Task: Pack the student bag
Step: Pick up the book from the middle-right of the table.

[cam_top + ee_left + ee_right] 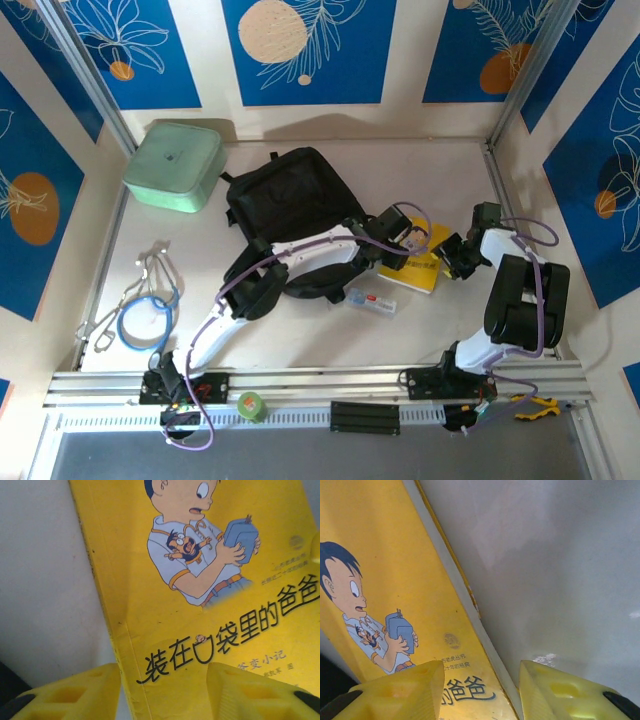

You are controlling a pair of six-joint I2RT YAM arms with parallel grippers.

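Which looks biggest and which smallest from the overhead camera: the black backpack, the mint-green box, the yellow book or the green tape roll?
1. black backpack, clearly the largest
2. mint-green box
3. yellow book, partly hidden, so its full size is unsure, though it looks smaller than the box
4. green tape roll, the smallest

You have two white-and-black arms — left arm (213, 332), right arm (520, 300) — each carrying a purple looped cable (236, 275), each ending in yellow moulded plastic fingers (75, 692).
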